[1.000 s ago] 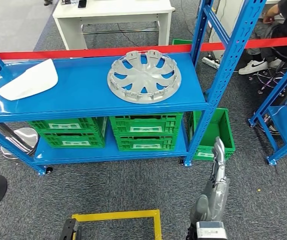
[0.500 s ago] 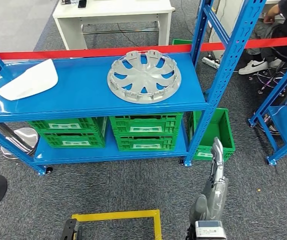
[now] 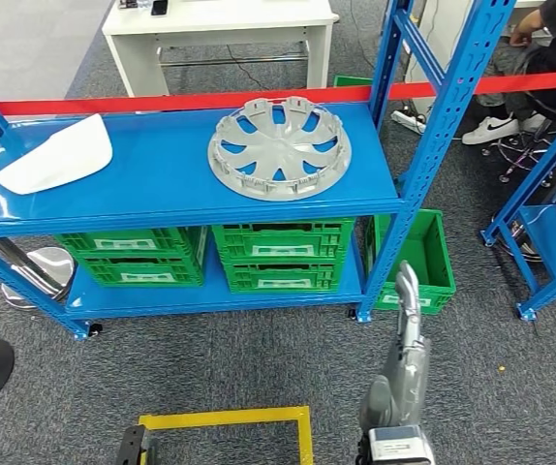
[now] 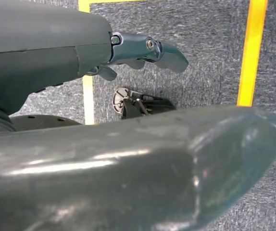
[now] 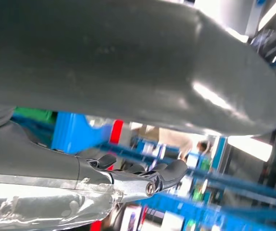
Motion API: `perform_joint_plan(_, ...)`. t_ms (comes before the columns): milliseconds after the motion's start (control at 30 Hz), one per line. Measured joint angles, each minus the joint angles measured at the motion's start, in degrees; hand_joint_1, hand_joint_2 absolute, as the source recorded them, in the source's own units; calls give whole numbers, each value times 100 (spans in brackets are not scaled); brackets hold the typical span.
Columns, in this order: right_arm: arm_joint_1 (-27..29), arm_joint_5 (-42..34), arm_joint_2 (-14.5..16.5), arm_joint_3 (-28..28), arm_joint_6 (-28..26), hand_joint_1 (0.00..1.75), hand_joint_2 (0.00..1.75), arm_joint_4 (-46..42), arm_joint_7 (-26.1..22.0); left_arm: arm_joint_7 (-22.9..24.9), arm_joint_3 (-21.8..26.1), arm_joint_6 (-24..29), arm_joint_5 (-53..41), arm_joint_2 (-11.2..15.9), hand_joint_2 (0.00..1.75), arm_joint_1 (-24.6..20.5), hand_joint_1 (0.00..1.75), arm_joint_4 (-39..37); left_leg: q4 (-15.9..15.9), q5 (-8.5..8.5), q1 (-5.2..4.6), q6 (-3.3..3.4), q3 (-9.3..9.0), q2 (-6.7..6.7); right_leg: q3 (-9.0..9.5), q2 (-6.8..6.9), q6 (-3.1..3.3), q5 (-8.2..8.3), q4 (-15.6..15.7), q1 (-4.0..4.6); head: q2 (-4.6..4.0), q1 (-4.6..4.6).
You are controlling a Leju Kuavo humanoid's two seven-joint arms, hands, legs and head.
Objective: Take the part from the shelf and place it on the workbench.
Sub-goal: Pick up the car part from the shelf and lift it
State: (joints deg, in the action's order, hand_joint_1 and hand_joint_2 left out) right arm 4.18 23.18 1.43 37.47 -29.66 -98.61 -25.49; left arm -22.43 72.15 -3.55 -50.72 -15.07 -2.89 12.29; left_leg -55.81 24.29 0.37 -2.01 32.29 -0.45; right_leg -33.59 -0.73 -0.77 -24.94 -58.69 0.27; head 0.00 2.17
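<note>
Right hand (image 3: 409,310) is ours to use: fingers extended, holding nothing, low in front of the blue shelf (image 3: 187,208). We see the wheel cover (image 3: 280,147) lying flat on top, up and leftward.

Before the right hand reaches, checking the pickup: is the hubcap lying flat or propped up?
Flat: the grey hubcap lies with its whole rim on the blue shelf.

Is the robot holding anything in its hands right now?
No. The right hand is raised in front of the shelf with nothing in it, and the left hand hangs over the floor, also holding nothing. The wheel cover lies untouched on the shelf.
</note>
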Motion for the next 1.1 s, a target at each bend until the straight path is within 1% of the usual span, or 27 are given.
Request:
perform_joint_plan(267,-283,-135,46,149,280,0,0,183,-101,-9,219,-5,231,-106,0,44,0,114,0,-1,0,1,1,0,0,1,0,0,0,0,0,0)
perform_joint_plan(433,-370,-182,84,177,307,0,0,281,-110,2,304,-29,240,-136,0,66,0,192,0,-1,0,1,1,0,-1,3,0,0,0,0,0,0)
perform_joint_plan(800,-303,-321,84,165,282,0,0,297,-143,9,347,-28,154,-141,0,65,0,222,0,-1,0,1,0,0,-2,2,0,0,0,0,0,-1)
perform_joint_plan(1100,-61,-412,84,-13,29,0,0,149,-185,22,314,-4,-86,-122,0,52,0,222,0,-1,0,1,0,0,-3,2,0,0,0,0,0,0)
